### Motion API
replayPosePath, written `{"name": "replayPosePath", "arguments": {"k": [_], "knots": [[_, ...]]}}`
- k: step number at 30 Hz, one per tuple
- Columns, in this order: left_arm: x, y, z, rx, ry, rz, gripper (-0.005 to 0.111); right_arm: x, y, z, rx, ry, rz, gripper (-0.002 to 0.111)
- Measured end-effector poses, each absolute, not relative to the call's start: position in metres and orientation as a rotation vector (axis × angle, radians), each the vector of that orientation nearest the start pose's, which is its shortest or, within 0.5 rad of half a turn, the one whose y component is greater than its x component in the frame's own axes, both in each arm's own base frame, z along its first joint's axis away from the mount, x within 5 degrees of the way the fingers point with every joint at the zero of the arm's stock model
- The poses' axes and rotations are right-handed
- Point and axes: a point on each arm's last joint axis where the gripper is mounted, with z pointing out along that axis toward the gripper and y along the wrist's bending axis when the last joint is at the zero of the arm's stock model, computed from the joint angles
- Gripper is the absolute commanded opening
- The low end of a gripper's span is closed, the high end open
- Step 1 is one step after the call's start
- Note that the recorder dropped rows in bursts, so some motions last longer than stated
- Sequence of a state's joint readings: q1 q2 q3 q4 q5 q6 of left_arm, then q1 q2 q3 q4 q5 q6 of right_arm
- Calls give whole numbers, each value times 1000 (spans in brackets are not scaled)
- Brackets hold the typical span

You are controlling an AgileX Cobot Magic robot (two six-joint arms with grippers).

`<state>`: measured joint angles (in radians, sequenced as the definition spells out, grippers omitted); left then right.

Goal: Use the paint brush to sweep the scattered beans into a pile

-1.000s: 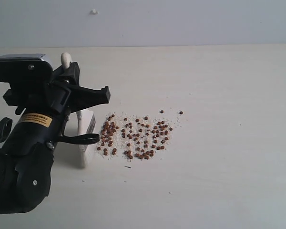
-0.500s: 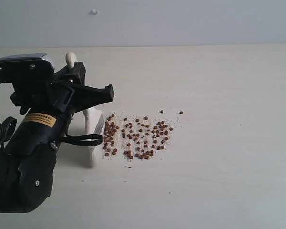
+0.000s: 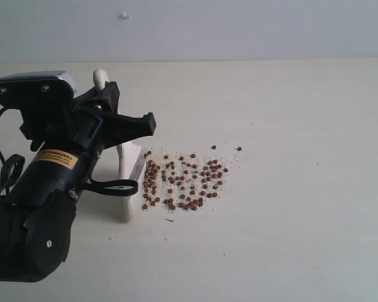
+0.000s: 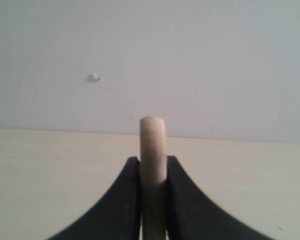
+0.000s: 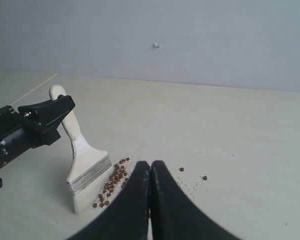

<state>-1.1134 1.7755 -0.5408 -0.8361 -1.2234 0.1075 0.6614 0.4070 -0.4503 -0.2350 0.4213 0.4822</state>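
My left gripper (image 3: pixel 107 100) is shut on the pale wooden handle of the paint brush (image 3: pixel 130 179), which stands bristles-down on the table. In the left wrist view the handle (image 4: pixel 153 150) rises between the two black fingers. The bristles press against the left edge of the beans (image 3: pixel 183 181), a loose spread of reddish-brown beans with whitish crumbs. Two stray beans (image 3: pixel 239 148) lie apart at the far right. In the right wrist view the paint brush (image 5: pixel 87 175) and the beans (image 5: pixel 114 182) show beyond my right gripper (image 5: pixel 150 167), which is shut and holds nothing.
The pale table (image 3: pixel 302 220) stretches to the right and front of the beans. A grey wall (image 3: pixel 239 28) with a small white mark (image 3: pixel 124 15) rises behind it. My left arm's black body (image 3: pixel 31 220) fills the lower left of the exterior view.
My left gripper has moved right with the paint brush, pushing the left edge of the beans inward so the spread is narrower.
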Motion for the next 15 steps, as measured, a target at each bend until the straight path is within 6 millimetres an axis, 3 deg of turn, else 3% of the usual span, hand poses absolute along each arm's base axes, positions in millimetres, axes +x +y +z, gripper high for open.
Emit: {"name": "replayPosePath", "arguments": {"k": [15], "knots": [[182,-225,174,126,1618,-404,0,75,48,300,-303,1863,555,0]]}}
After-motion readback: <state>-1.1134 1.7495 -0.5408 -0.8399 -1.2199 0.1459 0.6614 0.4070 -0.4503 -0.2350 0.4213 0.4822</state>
